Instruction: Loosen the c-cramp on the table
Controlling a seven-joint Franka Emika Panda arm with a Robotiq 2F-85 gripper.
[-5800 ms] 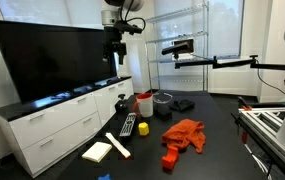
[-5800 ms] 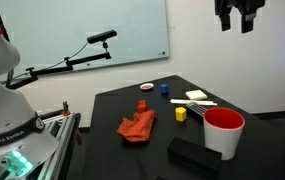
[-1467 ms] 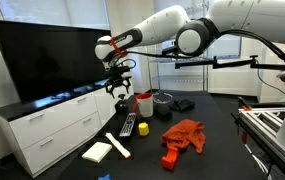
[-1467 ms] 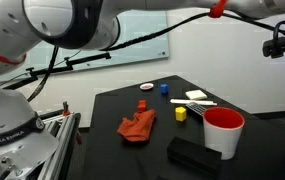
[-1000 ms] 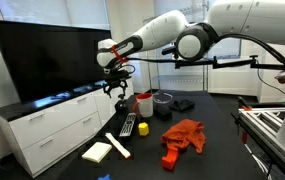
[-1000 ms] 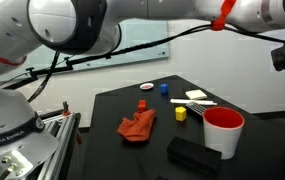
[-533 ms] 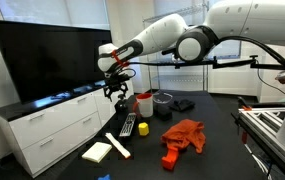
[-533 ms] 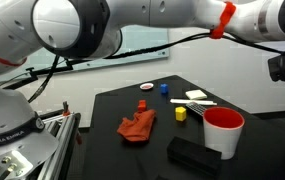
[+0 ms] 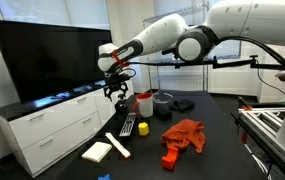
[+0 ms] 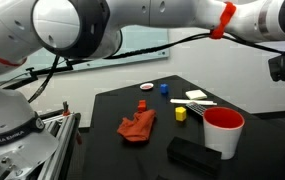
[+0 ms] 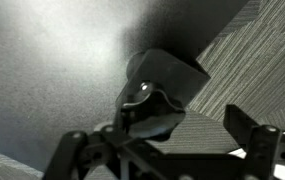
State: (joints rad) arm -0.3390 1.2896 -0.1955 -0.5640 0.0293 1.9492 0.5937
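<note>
Hovering over a far corner of the tabletop in an exterior view, the gripper points down with its jaws spread and nothing between them. Just under it stands a small dark thing, beside the red cup and close to the edge that faces the white cabinet. I take it for the c-cramp, though it is too small to show the screw. The orange cloth and the red block lie well apart from it.

In an exterior view from the opposite side, the red cup is in front and only a dark part of the arm's end shows at the right border. I cannot find the c-cramp there.

In the wrist view the two fingers reach in from below, wide apart. A dark rounded body sits at the tabletop's edge, next to the carpet. It is probably the c-cramp, but the picture is blurred.

The step in hand is, I judge, the approach; no contact is made yet. The next move calls for lowering, lining the jaws up with the screw handle, closing on it and turning it the loosening way, without pushing the cup.
</note>
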